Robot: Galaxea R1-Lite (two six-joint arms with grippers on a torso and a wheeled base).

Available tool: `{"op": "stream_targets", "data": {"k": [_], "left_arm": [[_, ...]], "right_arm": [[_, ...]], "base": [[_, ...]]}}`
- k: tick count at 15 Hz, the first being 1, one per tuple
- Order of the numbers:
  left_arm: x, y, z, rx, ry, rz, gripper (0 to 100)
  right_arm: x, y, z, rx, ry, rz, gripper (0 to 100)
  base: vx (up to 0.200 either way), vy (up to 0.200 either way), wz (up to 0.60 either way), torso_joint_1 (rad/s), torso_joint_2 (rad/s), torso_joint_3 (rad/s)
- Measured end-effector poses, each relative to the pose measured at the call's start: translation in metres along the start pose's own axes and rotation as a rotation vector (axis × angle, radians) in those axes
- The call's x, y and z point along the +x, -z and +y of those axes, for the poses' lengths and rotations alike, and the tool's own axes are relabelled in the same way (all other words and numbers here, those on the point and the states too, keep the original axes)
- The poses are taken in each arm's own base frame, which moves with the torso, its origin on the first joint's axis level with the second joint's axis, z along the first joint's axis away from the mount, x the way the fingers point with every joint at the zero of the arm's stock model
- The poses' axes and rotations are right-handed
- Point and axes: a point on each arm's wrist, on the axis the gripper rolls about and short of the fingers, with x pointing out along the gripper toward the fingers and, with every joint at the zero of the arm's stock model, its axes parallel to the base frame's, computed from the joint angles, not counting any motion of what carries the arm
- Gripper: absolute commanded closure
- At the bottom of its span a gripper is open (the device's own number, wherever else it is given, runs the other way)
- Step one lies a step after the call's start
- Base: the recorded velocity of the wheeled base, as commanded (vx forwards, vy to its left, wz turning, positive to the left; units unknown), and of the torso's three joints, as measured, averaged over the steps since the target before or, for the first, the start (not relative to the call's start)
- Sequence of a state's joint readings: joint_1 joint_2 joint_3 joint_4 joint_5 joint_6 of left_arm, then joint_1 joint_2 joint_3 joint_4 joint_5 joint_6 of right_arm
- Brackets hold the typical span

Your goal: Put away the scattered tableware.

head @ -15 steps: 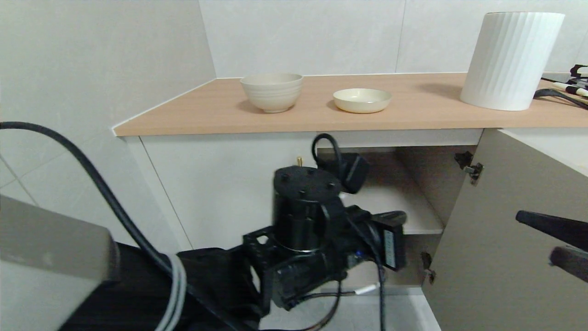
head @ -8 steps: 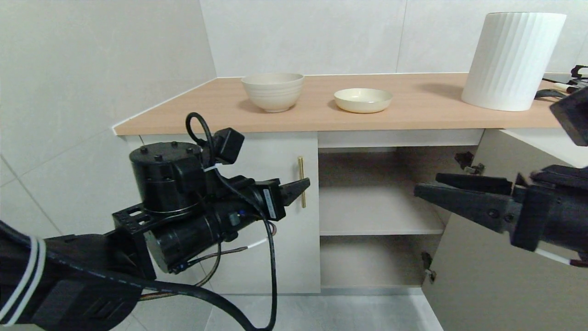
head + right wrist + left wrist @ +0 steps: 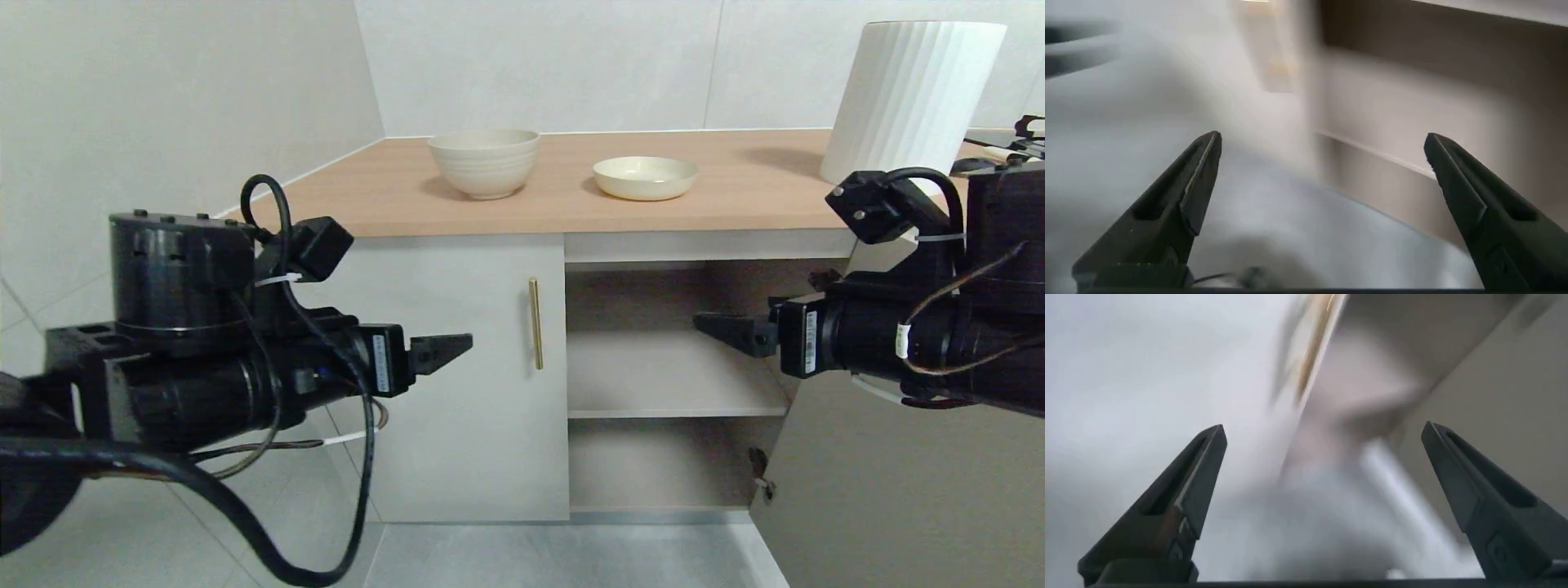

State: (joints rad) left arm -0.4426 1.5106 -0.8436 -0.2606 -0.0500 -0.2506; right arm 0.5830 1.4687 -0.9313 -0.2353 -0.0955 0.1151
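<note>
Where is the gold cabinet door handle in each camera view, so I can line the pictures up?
Head view: the gold handle stands upright on the closed door, beside the open compartment.
Left wrist view: a blurred gold streak beside the open compartment.
Right wrist view: probably the pale gold smear, too blurred to confirm.
Shared landmark: the open compartment's dark interior.

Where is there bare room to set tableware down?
Inside the open cupboard, both shelves lie bare. On the counter, free strips lie between dish and ribbed white container, and left of the bowl. Cables crowd the counter's right end.
</note>
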Motion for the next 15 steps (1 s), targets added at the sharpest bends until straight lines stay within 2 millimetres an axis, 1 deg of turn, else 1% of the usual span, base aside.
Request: {"op": "stream_targets", "data": {"k": [1,2,3,4,5,8,11,13,15], "left_arm": [[-0.017,-0.006,0.0,-0.018,-0.035,0.097,0],[-0.034,-0.016,-0.002,-0.031,-0.048,0.131,0],[-0.054,-0.03,-0.005,-0.041,-0.047,0.109,0],[-0.067,-0.041,-0.007,-0.045,-0.036,0.049,0],[-0.075,-0.049,-0.009,-0.045,-0.024,-0.009,0],[-0.084,-0.056,-0.011,-0.044,-0.007,-0.081,0],[-0.088,-0.054,-0.011,-0.031,-0.007,-0.087,0],[-0.091,-0.052,-0.011,0.009,-0.009,-0.087,0],[-0.092,-0.05,-0.011,0.023,-0.009,-0.086,0]], "right_arm": [[-0.001,-0.002,0.001,-0.015,0.129,0.052,0],[-0.002,-0.006,0.004,-0.026,0.176,0.068,0],[-0.003,-0.011,0.008,-0.028,0.174,0.058,0],[-0.003,-0.013,0.011,-0.027,0.172,0.05,0],[-0.003,-0.014,0.012,-0.027,0.168,0.048,0],[-0.004,-0.015,0.018,-0.024,0.148,0.038,0],[-0.005,-0.016,0.019,-0.019,0.143,0.031,0],[-0.008,-0.017,0.021,-0.019,0.133,0.026,0],[-0.009,-0.017,0.023,-0.004,0.126,0.021,0]], "base": [[0.0,0.0,0.0,0.0,0.0,0.0],[0.0,0.0,0.0,0.0,0.0,0.0],[0.0,0.0,0.0,0.0,0.0,0.0],[0.0,0.0,0.0,0.0,0.0,0.0],[0.0,0.0,0.0,0.0,0.0,0.0],[0.0,0.0,0.0,0.0,0.0,0.0],[0.0,0.0,0.0,0.0,0.0,0.0],[0.0,0.0,0.0,0.0,0.0,0.0],[0.2,0.0,0.0,0.007,0.0,0.005]]}}
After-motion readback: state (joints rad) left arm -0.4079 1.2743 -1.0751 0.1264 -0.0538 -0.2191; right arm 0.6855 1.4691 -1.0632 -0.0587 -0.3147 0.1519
